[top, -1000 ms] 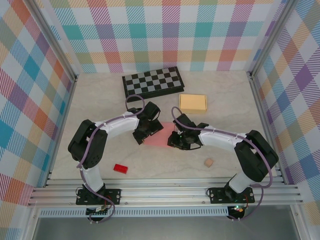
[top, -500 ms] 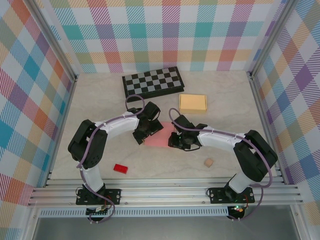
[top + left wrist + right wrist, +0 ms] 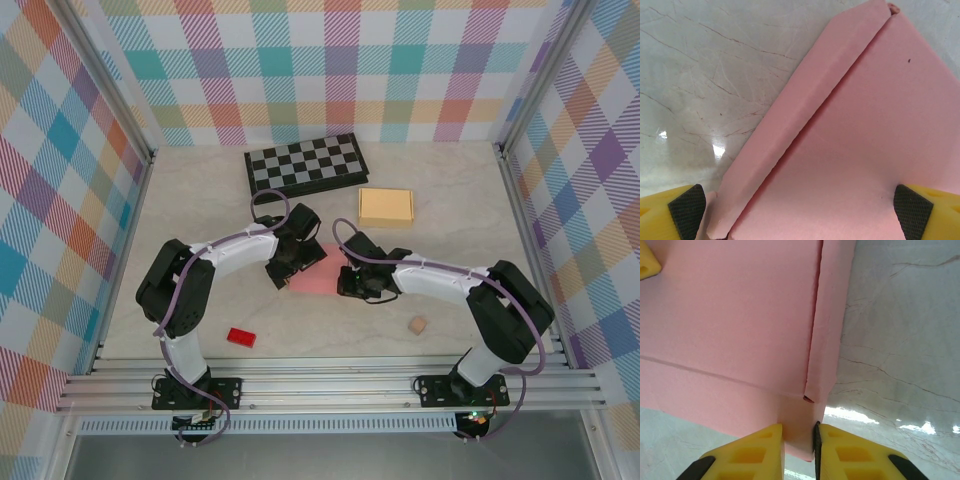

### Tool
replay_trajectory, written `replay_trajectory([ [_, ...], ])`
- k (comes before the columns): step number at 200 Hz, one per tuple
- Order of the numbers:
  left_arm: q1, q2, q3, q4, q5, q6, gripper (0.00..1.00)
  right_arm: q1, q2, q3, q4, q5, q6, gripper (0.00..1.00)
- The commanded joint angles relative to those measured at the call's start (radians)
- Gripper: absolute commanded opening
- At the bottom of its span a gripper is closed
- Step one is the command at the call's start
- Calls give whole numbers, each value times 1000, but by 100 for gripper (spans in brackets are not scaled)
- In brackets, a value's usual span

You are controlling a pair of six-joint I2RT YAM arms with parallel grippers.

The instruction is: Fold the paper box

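**Flat pink paper box (image 3: 314,279) lies midway on the pale marbled tabletop (image 3: 200,210).**
Left gripper (image 3: 799,215) straddles it, jaws spread wide, apparently steadying the box; right gripper (image 3: 799,432) is clamped on one corner, seemingly to lift that flap.

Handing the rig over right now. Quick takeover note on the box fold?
Left pincer: open, pads wide apart, straddling the paper box.
Right pincer: shut on an edge flap at the box's corner.
Box: pink, lying between the two pincers.
Done: side walls standing.
Left: main panel is flat; lid's front edge needs tucking in.
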Motion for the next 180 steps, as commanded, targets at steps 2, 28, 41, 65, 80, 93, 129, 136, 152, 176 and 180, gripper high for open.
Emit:
replay_trajectory([
  [2,-7,12,-36,-63,-32,-15,98,4,22,-9,-69,74,-16,22],
  [28,-5,14,-34,-64,-33,-13,98,4,22,-33,-43,106,-21,21],
  [41,-5,15,-34,-63,-34,-11,98,4,18,-50,-13,124,-36,21],
  [65,-3,17,-36,-64,-37,-10,98,8,11,-76,45,166,-69,21],
  [80,-1,19,-37,-62,-35,-9,98,24,4,-108,110,201,-109,21],
  [93,1,20,-38,-60,-34,-9,98,31,-5,-147,182,217,-121,21],
  [129,3,22,-42,-61,-32,-8,98,51,-82,-268,387,327,-123,23],
  [136,3,23,-41,-62,-33,-6,98,53,-87,-278,401,354,-127,23],
  [152,5,23,-42,-67,-32,1,98,58,-84,-300,437,396,-136,23],
  [176,10,20,-46,-68,-35,7,98,58,-60,-325,490,402,-146,25],
  [180,11,19,-48,-67,-35,6,98,58,-58,-329,500,398,-147,25],
])
